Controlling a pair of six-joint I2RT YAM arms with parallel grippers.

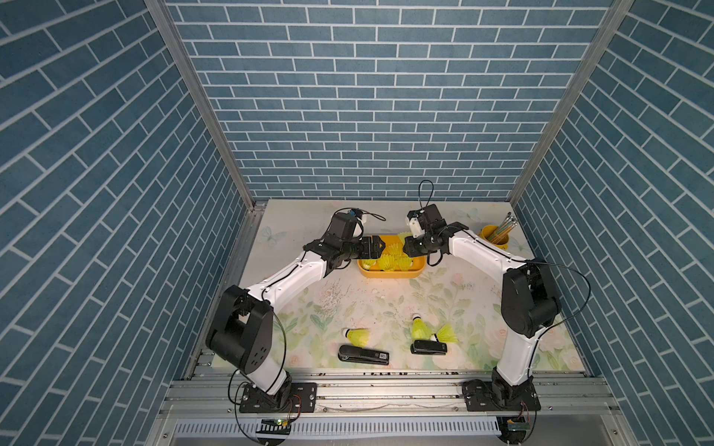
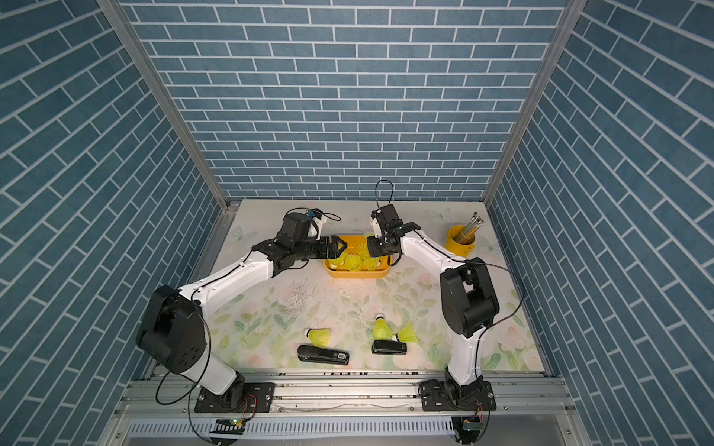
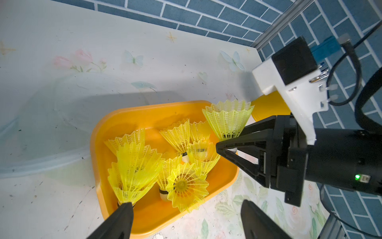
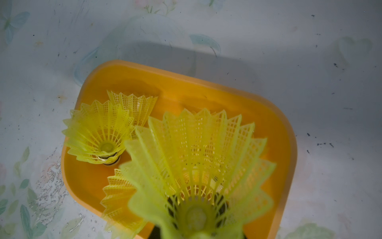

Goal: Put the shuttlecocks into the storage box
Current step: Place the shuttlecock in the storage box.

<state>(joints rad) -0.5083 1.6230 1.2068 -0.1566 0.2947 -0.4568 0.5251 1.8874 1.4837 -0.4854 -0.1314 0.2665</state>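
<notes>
**Storage box** (image 1: 390, 275) (image 3: 144, 111): a shallow yellow-orange tub, placed toward the far middle of the floral surface (image 1: 347, 301), between the two arms.

**Shuttlecocks, boxed** (image 1: 391, 262) (image 3: 186, 184): several neon yellow ones are crowded inside the box, mostly skirts up, with some tilted against each other.

**Held shuttlecock** (image 3: 228, 118) (image 4: 198, 165): it is gripped by its white tip, skirt flared upward, and is held above the box's end nearest the right arm.

**Right gripper** (image 3: 220, 148): the jaws are closed tightly on the tip of the held shuttlecock.

**Left gripper** (image 1: 380, 244) (image 3: 186, 202): it is positioned over the opposite end of the box. The jaws are spread wide and nothing is gripped. One finger (image 3: 122, 219) is seen close to the base of a boxed shuttlecock, but contact cannot be told.

**Loose shuttlecocks**: three are left on the near part of the surface. One (image 1: 357, 335) lies on its side. Two more (image 1: 418, 328) (image 1: 446, 334) lie close together, to its right in both top views.

**Staplers**: two black ones are noted, one (image 1: 363, 354) just in front of the single shuttlecock and one (image 1: 429, 346) just in front of the pair.

**Pencil cup** (image 1: 494, 235): a small yellow cup filled with pencils, set at the far corner on the right arm's side.
</notes>
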